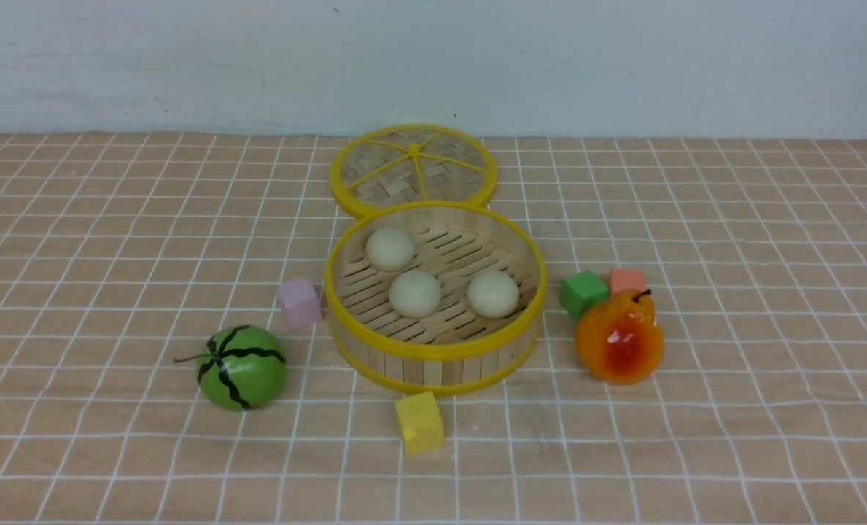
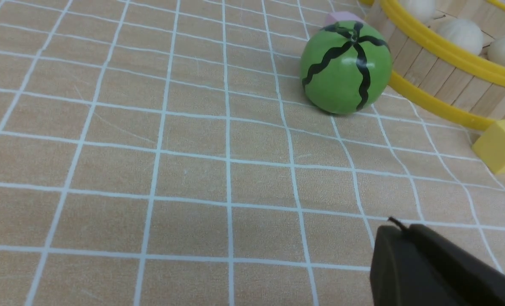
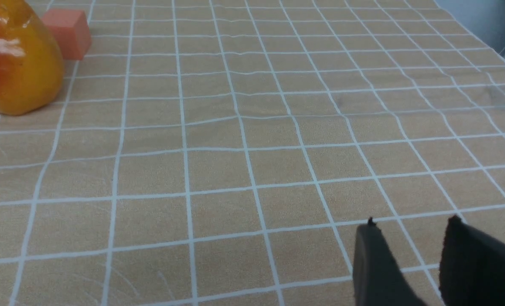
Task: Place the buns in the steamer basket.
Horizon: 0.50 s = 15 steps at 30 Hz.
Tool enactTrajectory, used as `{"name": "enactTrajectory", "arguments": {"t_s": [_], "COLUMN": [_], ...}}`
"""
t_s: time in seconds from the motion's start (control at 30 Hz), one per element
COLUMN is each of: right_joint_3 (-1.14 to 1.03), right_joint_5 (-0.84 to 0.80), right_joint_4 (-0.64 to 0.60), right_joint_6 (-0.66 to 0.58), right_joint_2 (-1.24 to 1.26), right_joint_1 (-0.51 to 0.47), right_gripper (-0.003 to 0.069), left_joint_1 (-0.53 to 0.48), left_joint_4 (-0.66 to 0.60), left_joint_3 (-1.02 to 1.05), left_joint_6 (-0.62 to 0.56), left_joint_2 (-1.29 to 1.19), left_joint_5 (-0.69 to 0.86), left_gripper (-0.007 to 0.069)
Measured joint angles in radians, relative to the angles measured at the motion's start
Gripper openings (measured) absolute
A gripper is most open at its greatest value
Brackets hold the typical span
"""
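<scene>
All three buns [image 1: 441, 280] resting on slatted floor of steamer basket [image 1: 433, 351], mid-table toward far edge; none left outside. Left gripper [image 2: 399, 231] jaws together, empty; right gripper [image 3: 409, 231] jaws apart, empty. Task judged complete.

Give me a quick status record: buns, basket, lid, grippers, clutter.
buns: three, all inside basket
basket: upright, uncovered
lid: flat behind basket, touching its rim
left gripper: shut, empty
right gripper: open, empty
clutter: watermelon, pear, four blocks on the table around the basket
</scene>
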State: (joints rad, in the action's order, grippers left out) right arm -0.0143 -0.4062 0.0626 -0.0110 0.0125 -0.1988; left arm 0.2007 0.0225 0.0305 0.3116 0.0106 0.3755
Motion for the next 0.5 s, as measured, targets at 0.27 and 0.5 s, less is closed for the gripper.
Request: {"name": "enactTrajectory", "arguments": {"t_s": [0.27, 0.5], "right_joint_3": [0.000, 0.000], "right_joint_5": [0.000, 0.000], "right_joint_4": [0.000, 0.000], "right_joint_6": [0.000, 0.000], "right_joint_2": [0.000, 0.000], "right_joint_1": [0.000, 0.000], "right_gripper": [0.0241, 0.0241], "left_joint_1": [0.000, 0.000], "left_joint_4": [0.000, 0.000], "left_joint_3": [0.000, 0.000], "left_joint_6": [0.000, 0.000], "left_joint_2": [0.000, 0.000], "left_joint_5": [0.000, 0.000], "left_gripper": [0.0020, 0.0029]}}
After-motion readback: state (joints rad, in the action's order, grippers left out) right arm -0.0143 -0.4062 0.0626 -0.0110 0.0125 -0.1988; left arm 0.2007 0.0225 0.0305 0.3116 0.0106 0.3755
